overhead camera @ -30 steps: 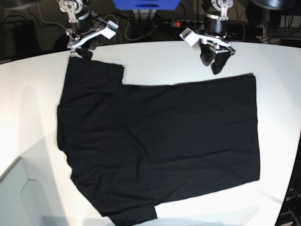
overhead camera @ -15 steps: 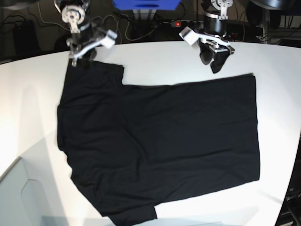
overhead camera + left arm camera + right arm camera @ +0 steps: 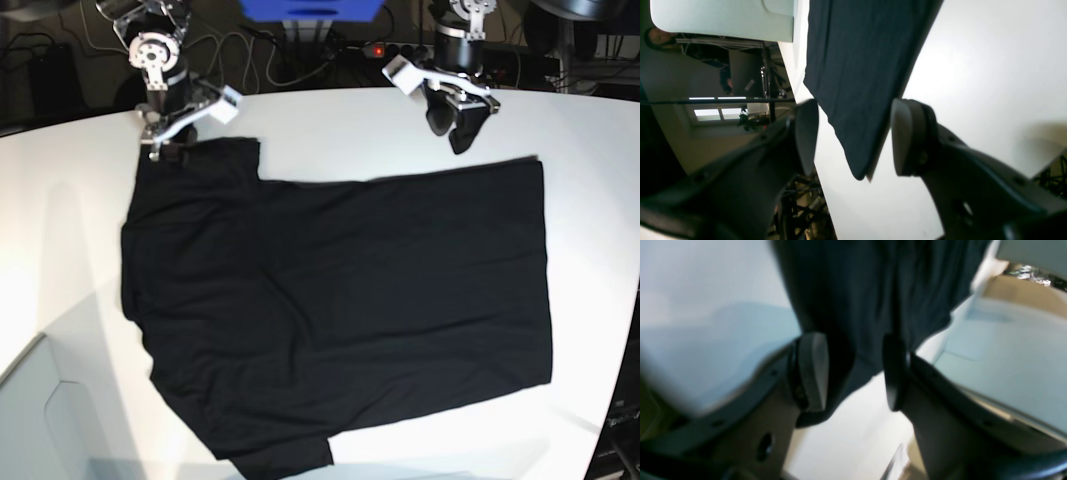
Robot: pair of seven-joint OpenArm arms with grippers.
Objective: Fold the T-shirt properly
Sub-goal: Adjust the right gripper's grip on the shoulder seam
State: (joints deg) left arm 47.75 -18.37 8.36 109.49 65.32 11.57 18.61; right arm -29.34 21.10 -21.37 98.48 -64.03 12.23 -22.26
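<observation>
The black T-shirt (image 3: 340,300) lies spread flat, plain side up, on the white table (image 3: 330,120), one sleeve (image 3: 205,165) pointing to the far side. My right gripper (image 3: 163,150) is down at that sleeve's far left corner. In its wrist view, which is blurred, the open fingers (image 3: 811,371) straddle the dark sleeve fabric (image 3: 867,300). My left gripper (image 3: 458,128) hangs open just beyond the shirt's far right hem corner (image 3: 535,162). Its wrist view shows that corner (image 3: 857,83) lying between and beyond the spread fingers (image 3: 907,136), apart from them.
Cables, a power strip (image 3: 395,48) and a blue box (image 3: 310,8) sit behind the table's far edge. A pale grey bin (image 3: 45,420) stands at the near left. Bare white tabletop shows right of the shirt (image 3: 590,250).
My right gripper has swung down and turned onto the sleeve's far corner, which has shifted slightly. The left gripper has barely moved.
</observation>
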